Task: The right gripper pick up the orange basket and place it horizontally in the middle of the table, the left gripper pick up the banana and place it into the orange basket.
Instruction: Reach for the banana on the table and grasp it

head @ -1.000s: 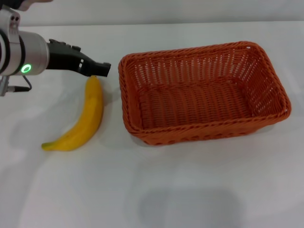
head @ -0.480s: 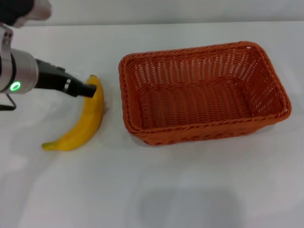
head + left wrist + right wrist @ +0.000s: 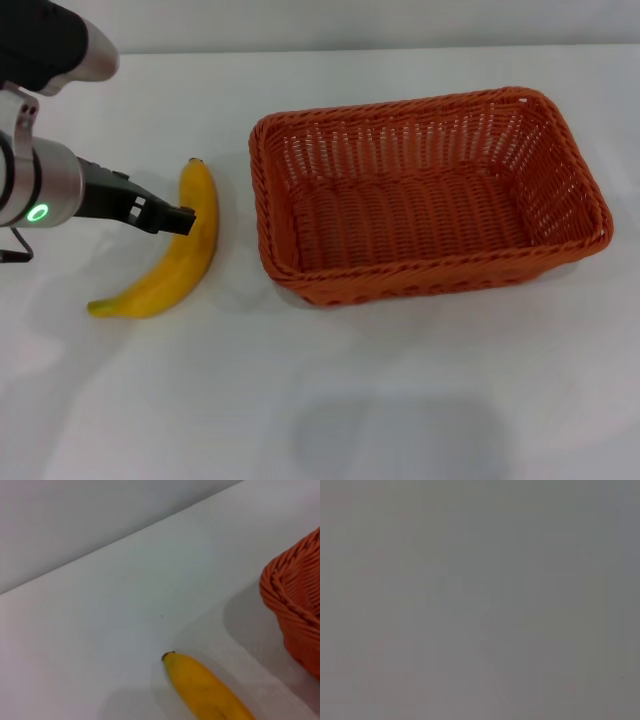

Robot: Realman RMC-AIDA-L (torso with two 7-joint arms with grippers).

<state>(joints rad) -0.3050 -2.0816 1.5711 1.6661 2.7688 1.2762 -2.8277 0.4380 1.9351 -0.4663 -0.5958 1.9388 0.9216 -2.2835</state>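
The orange basket sits lengthwise across the middle-right of the white table, with nothing inside it. To its left lies the yellow banana, curving from its dark tip at the far end down to a greenish stem nearer me. My left gripper reaches in from the left and its black tip hovers above the banana's upper half. In the left wrist view the banana shows its tip, with the basket rim beside it. My right gripper is out of view.
The table runs bare in front of the basket and banana. A pale wall rises behind the table's far edge. The right wrist view is uniform grey.
My left gripper has dropped down and pulled back toward the left, from above the banana's far tip to its upper half. Banana and basket have stayed put.
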